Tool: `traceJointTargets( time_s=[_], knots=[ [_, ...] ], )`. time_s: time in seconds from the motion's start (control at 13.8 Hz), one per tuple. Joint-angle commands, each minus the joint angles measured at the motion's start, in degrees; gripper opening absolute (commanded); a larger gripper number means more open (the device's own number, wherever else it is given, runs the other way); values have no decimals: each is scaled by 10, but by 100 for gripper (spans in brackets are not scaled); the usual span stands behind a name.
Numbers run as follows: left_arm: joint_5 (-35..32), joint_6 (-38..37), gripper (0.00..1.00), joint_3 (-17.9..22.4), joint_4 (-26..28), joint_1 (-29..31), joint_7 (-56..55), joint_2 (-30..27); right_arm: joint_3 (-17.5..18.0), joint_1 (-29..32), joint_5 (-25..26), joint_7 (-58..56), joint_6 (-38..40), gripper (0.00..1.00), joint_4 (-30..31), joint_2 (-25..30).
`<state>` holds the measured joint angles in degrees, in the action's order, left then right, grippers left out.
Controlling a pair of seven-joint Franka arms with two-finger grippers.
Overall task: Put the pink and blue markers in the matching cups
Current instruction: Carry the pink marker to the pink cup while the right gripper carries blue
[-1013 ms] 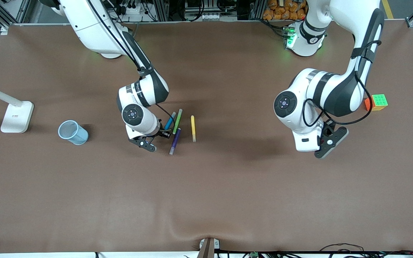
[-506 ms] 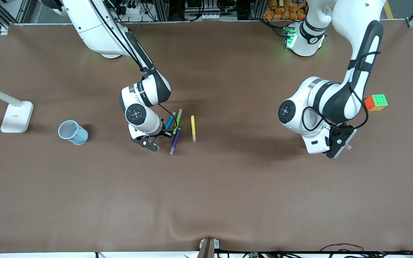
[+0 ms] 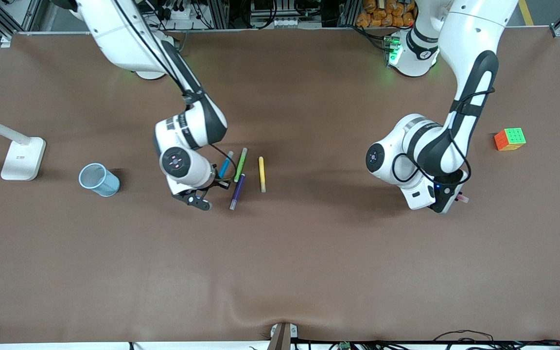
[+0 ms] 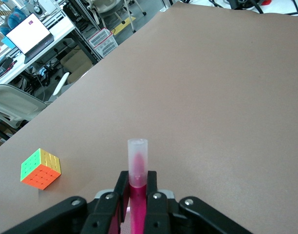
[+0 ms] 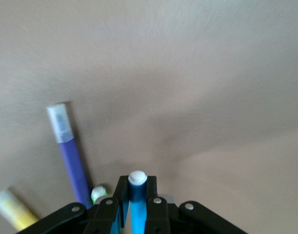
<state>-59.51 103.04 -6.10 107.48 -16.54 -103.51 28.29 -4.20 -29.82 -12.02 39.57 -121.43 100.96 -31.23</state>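
My right gripper point(image 3: 218, 182) is shut on the blue marker point(image 3: 225, 164), by the pen cluster in mid-table. In the right wrist view the blue marker point(image 5: 137, 201) stands between the fingers of my right gripper point(image 5: 137, 184), white end showing. My left gripper point(image 3: 450, 200) hangs over the table near the left arm's end, shut on the pink marker point(image 3: 463, 199). The left wrist view shows the pink marker point(image 4: 138, 165) with its pale cap sticking out of my left gripper point(image 4: 138, 179). A pale blue mesh cup point(image 3: 98, 179) stands toward the right arm's end.
Green pen point(image 3: 240, 164), purple pen point(image 3: 236, 191) and yellow pen point(image 3: 261, 173) lie beside the blue marker. A colour cube point(image 3: 510, 139) sits near the left arm's end. A white lamp base point(image 3: 22, 158) stands beside the blue cup.
The right gripper has shut on the blue marker and shifted it slightly toward the right arm's end. The left arm has turned its wrist with the pink marker held.
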Motion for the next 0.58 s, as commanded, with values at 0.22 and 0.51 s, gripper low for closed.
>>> traceJointTargets(
  time_s=[0.22, 0.51],
  knots=[
    [-23, -5, 30, -5, 26, -1, -28, -9, 6, 95, 1, -218, 85, 0, -52, 65],
    [-20, -12, 56, -8, 25, 1, -21, -10, 7, 184, 0, -359, 183, 0, -93, 90]
  ],
)
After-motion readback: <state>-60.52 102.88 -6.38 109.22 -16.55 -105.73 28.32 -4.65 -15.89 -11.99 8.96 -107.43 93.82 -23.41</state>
